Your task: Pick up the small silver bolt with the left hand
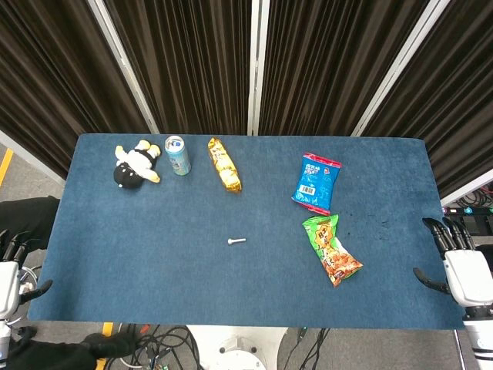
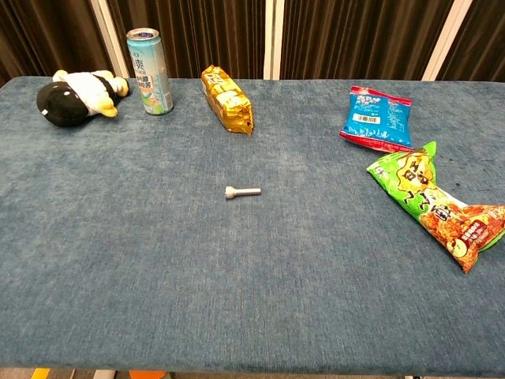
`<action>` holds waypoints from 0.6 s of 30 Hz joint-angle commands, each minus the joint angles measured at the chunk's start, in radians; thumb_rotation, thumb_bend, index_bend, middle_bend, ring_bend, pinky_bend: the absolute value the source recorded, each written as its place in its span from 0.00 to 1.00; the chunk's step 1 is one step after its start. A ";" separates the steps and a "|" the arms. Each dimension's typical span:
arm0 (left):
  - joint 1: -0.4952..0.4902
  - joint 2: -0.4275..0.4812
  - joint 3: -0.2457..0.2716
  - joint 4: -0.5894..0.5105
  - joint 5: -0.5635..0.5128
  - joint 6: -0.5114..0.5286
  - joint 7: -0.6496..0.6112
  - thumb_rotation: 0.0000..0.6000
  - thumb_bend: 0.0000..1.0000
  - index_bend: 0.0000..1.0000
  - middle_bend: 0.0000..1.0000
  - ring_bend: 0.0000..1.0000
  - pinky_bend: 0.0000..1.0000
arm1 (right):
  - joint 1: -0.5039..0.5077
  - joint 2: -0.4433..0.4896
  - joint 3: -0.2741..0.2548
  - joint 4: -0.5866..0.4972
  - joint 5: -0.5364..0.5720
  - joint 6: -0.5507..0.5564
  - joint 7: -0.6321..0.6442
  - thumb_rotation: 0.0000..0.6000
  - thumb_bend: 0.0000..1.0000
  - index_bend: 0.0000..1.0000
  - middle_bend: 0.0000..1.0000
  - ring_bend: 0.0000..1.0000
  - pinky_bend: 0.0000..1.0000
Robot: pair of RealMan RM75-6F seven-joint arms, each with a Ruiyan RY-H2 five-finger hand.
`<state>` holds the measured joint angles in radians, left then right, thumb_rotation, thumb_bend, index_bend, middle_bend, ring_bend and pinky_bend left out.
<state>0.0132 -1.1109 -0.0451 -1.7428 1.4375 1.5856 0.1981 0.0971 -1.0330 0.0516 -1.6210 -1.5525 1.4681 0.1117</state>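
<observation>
The small silver bolt (image 1: 236,241) lies on its side near the middle of the blue tabletop (image 1: 154,262), slightly below centre in the head view, with its head toward the left of the frame and its shank toward the right; nothing touches it, and bare cloth surrounds it on every side; in the chest view it sits just left of centre, again alone.

The left hand (image 1: 9,281) shows at the lower left edge of the head view, off the tabletop's left end and well apart from the bolt; its dark fingers are parted and hold nothing. The right hand (image 1: 461,270) shows at the lower right edge, just off the tabletop's right end; its fingers are likewise spread, the thumb pointing inward, and it holds nothing. Neither hand appears in the chest view.

Along the top of the tabletop, at upper left, a black-and-white plush toy (image 1: 134,165) lies on its side; just right of it a light blue drink can (image 1: 177,155) stands upright; further right lies a gold snack packet (image 1: 224,164). Toward the upper right lies a blue snack bag (image 1: 316,183); just below it lies a green and orange snack bag (image 1: 331,249), well to the right of the bolt. Dark pleated curtains (image 1: 200,62) fill the top of the frame.
</observation>
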 commanded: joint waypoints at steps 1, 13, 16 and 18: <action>0.000 0.001 0.000 0.002 0.004 0.001 -0.003 1.00 0.00 0.25 0.15 0.02 0.00 | -0.005 -0.002 -0.003 -0.001 -0.001 0.006 0.000 1.00 0.11 0.08 0.10 0.00 0.00; -0.013 0.022 -0.001 -0.004 0.037 -0.008 -0.016 1.00 0.00 0.25 0.15 0.02 0.00 | -0.029 -0.003 -0.014 0.000 -0.015 0.042 0.004 1.00 0.11 0.08 0.10 0.00 0.00; -0.040 0.037 -0.010 -0.013 0.070 -0.024 -0.009 1.00 0.00 0.25 0.15 0.02 0.00 | -0.034 -0.003 -0.016 0.000 -0.019 0.051 0.003 1.00 0.11 0.08 0.10 0.00 0.00; -0.071 0.049 -0.020 -0.025 0.102 -0.045 -0.013 1.00 0.00 0.25 0.15 0.02 0.00 | -0.036 -0.004 -0.016 0.000 -0.022 0.056 0.002 1.00 0.11 0.08 0.10 0.00 0.00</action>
<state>-0.0345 -1.0737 -0.0556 -1.7573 1.5157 1.5582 0.1863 0.0617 -1.0368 0.0358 -1.6212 -1.5738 1.5229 0.1139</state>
